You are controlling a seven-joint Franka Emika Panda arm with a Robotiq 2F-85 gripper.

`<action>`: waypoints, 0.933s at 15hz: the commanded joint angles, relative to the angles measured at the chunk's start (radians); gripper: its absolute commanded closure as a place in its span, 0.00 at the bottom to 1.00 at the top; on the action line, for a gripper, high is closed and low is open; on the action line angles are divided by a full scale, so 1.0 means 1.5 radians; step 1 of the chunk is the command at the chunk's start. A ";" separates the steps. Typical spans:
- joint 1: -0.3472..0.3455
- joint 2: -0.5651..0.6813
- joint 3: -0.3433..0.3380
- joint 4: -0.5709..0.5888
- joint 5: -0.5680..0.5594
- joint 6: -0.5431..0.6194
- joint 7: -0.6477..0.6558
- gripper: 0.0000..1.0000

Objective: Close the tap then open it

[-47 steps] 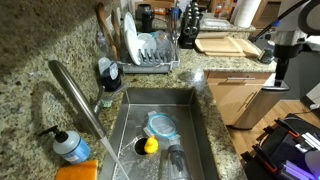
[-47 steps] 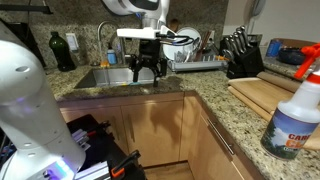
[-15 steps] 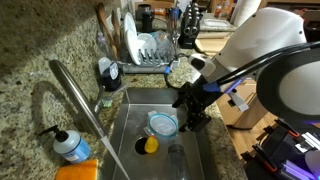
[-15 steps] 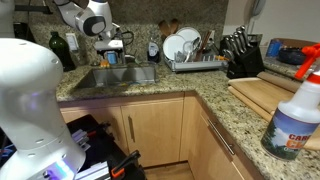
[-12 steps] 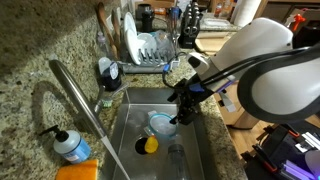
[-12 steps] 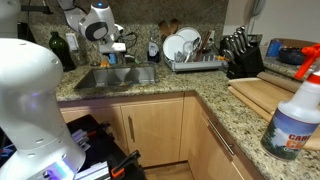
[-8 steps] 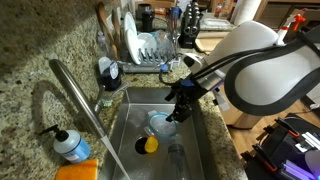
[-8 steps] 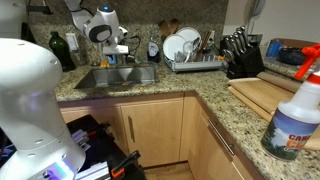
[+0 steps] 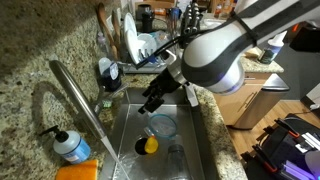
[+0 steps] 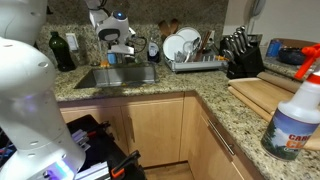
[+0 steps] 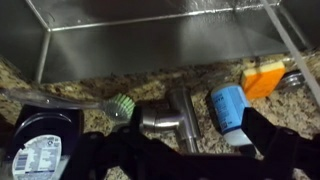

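The tap (image 9: 80, 105) is a long brushed-steel spout slanting over the sink from the granite counter. In the wrist view its steel base (image 11: 172, 120) stands on the counter just behind the sink edge. My gripper (image 9: 152, 103) hangs over the sink, a short way from the spout. In the wrist view the gripper (image 11: 195, 140) is open and empty. Its dark fingers (image 11: 262, 135) stand wide on either side of the tap base and the soap bottle, touching neither. In an exterior view the arm (image 10: 118, 35) leans over the sink and hides the tap.
A blue soap pump bottle (image 11: 228, 105) and an orange sponge (image 11: 265, 78) lie beside the tap base, with a green brush (image 11: 120, 103) on its other side. The sink (image 9: 200, 130) holds a blue lid (image 9: 162, 126) and a yellow item (image 9: 149, 145). A dish rack (image 9: 150, 50) stands behind.
The arm has swung from the sink's open side across the basin toward the tap, and the gripper now sits closer to the spout and base.
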 commanded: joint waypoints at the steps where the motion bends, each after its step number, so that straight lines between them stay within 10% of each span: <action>1: -0.011 0.138 0.044 0.137 -0.005 0.112 -0.083 0.00; 14: -0.052 0.302 0.063 0.298 -0.020 0.101 0.028 0.00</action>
